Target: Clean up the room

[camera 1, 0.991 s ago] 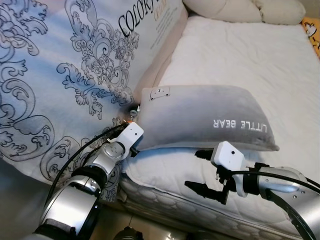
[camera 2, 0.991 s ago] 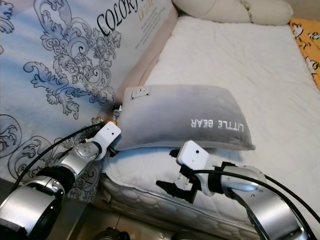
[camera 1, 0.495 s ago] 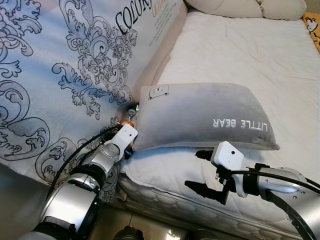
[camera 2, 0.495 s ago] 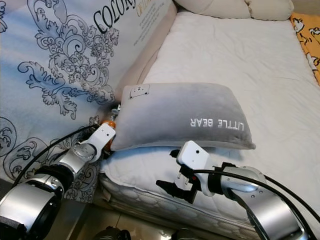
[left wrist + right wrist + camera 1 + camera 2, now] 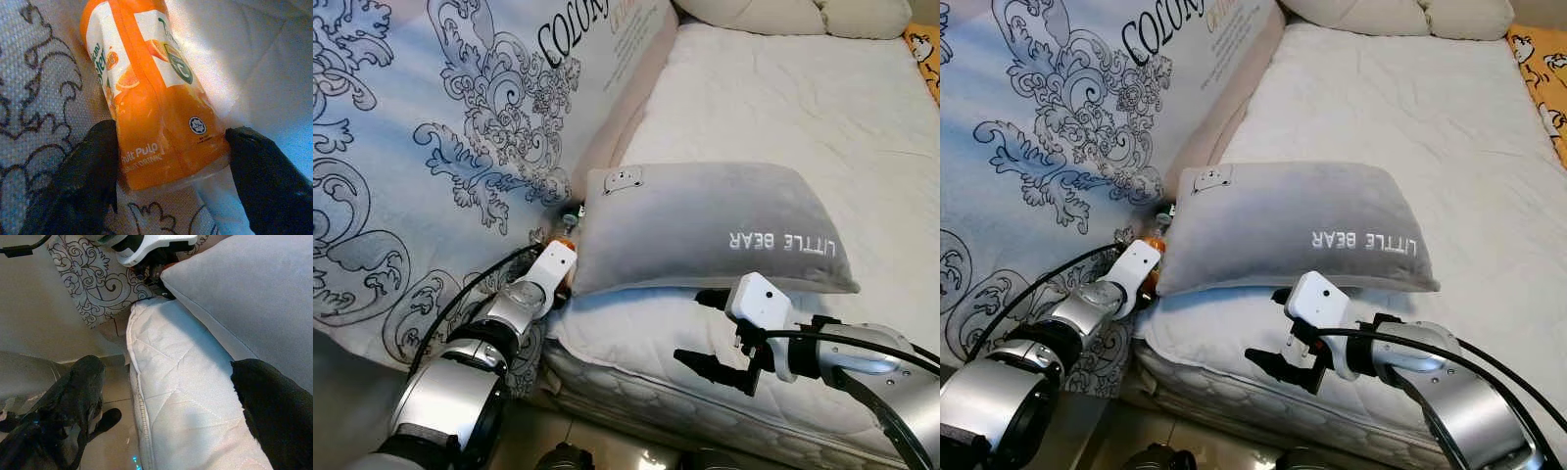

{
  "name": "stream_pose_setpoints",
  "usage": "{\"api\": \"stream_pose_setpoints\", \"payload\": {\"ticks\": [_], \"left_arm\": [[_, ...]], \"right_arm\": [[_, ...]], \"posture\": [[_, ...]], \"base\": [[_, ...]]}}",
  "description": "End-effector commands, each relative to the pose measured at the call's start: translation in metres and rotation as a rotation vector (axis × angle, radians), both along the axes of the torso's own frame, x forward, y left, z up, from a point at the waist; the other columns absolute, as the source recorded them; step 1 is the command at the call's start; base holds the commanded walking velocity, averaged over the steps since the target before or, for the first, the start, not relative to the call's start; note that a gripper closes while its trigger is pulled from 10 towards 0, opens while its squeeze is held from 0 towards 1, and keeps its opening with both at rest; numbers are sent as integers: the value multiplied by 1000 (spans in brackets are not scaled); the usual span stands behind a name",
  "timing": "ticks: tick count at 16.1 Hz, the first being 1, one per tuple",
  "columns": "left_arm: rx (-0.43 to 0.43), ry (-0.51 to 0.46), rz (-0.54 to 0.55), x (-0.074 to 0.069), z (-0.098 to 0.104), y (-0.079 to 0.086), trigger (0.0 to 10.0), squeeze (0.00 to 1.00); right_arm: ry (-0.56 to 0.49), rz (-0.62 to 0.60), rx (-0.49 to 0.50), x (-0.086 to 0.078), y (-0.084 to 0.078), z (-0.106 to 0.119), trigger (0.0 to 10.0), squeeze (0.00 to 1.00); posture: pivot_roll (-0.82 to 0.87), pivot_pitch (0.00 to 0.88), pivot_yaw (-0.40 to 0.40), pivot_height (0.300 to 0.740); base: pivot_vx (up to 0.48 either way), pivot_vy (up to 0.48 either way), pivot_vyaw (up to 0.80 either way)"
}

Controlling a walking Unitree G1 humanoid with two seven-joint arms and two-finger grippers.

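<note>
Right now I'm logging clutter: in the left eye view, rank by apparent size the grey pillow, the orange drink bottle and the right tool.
1. grey pillow, clearly largest.
2. right tool, though nearness to the camera enlarges it.
3. orange drink bottle, mostly hidden beside the pillow, held by the left tool.

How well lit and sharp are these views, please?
Left wrist view: bright glare on the bedding beside the orange drink bottle, label readable; close black fingers are soft. Right wrist view: floor shadowed, white mattress unevenly lit. Eye views: sharp, gray pillow lettering readable.
</note>
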State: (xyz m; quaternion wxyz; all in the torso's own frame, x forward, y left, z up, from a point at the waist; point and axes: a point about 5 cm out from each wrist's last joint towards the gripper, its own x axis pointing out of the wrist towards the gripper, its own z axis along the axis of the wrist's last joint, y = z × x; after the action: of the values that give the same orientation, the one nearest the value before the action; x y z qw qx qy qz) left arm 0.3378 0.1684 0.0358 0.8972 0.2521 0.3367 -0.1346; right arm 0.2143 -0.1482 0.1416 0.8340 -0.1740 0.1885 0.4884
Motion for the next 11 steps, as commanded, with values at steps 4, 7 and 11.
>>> {"api": "stream_pose_setpoints", "payload": {"ticks": [4,7,11], "left_arm": [[-20,46,23,-3,-3,5,0,0],[-88,31,14,1,2,0,0,0],[-215,-51,37,8,18,0,0,0]], "right_arm": [[-8,6,-5,1,2,0,10000,0],[-21,-6,-4,4,1,-1,10000,0],[-52,-47,10,11,1,-2,10000,0]], "posture": [[-160,108,72,740],[-141,93,85,740],[-112,63,108,740]], "base": [[0,0,0],[0,0,0],[0,0,0]]}}
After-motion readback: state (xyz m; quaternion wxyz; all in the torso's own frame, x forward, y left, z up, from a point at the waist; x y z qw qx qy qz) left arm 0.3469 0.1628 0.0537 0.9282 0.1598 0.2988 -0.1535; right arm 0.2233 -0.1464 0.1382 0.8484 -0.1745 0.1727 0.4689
